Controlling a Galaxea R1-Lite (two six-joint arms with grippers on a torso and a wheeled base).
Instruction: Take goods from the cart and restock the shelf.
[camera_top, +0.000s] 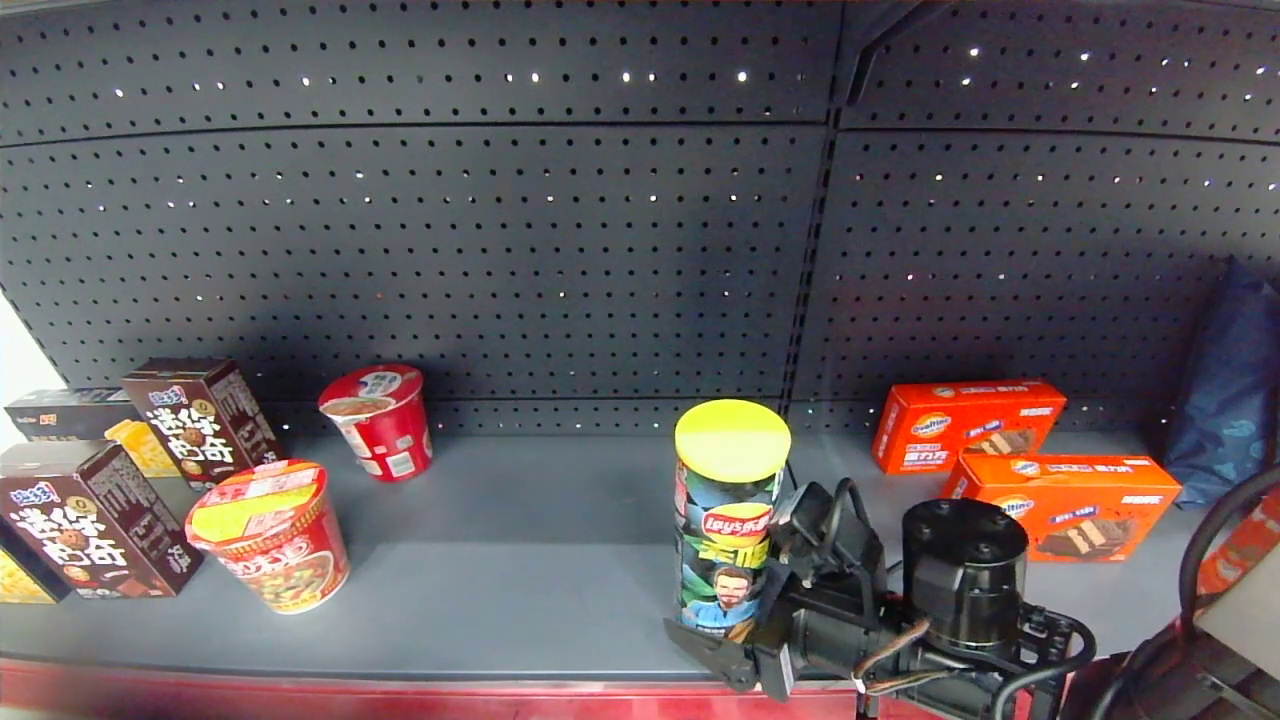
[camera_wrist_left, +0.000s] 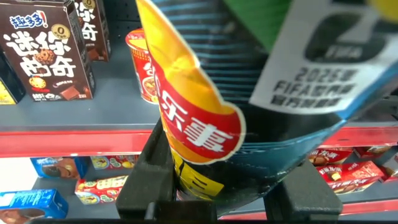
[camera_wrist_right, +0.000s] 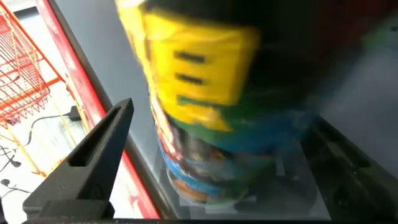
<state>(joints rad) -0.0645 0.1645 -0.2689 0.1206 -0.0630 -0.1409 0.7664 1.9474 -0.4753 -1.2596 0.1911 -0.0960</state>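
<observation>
A tall chip can (camera_top: 730, 500) with a yellow lid stands upright on the grey shelf (camera_top: 520, 540), near its front edge. My right gripper (camera_top: 745, 585) is open around the can's lower part, one finger in front of it and one behind. In the right wrist view the can (camera_wrist_right: 205, 93) sits between the fingers (camera_wrist_right: 93, 162) with a slim gap on one side. My left gripper (camera_wrist_left: 227, 186) is shut on a chip bag (camera_wrist_left: 205, 93), held in front of the shelf's red front edge (camera_wrist_left: 68, 140).
Two red noodle cups (camera_top: 275, 535) (camera_top: 380, 420) and brown cookie boxes (camera_top: 85, 520) stand at the left. Two orange boxes (camera_top: 1065, 500) and a blue bag (camera_top: 1225, 390) are at the right. The red wire cart (camera_wrist_right: 18, 68) is beside the shelf. A pegboard wall (camera_top: 500, 250) backs the shelf.
</observation>
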